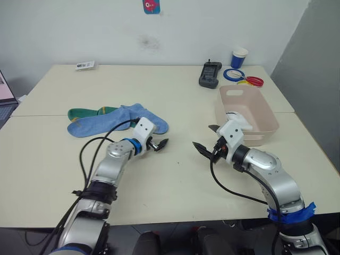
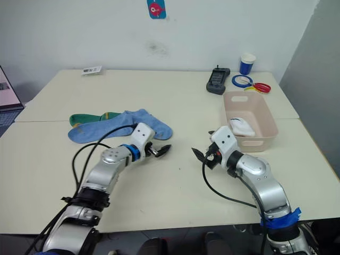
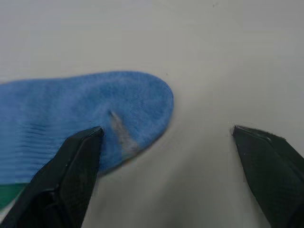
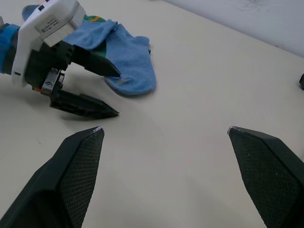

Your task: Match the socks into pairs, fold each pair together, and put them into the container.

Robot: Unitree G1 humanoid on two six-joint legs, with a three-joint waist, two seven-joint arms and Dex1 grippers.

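Both pincers spread wide, empty: left pincer (image 1: pixel 161 139) just by the toe of the blue socks (image 1: pixel 114 120) on the bench (image 1: pixel 175 175), right pincer (image 1: pixel 206 139) beside the pink container (image 1: pixel 263 121), white socks (image 1: pixel 237 118) inside.

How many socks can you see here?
4 clearly: two light blue socks lying over a green sock on the table, and a white sock in the pink tub. More may lie hidden underneath these.

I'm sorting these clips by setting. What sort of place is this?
Probably an office or lab workroom, not a home: plain pale tables pushed together against a bare white wall, a laptop's edge at the side, and a handheld controller-like device beside tape rolls.
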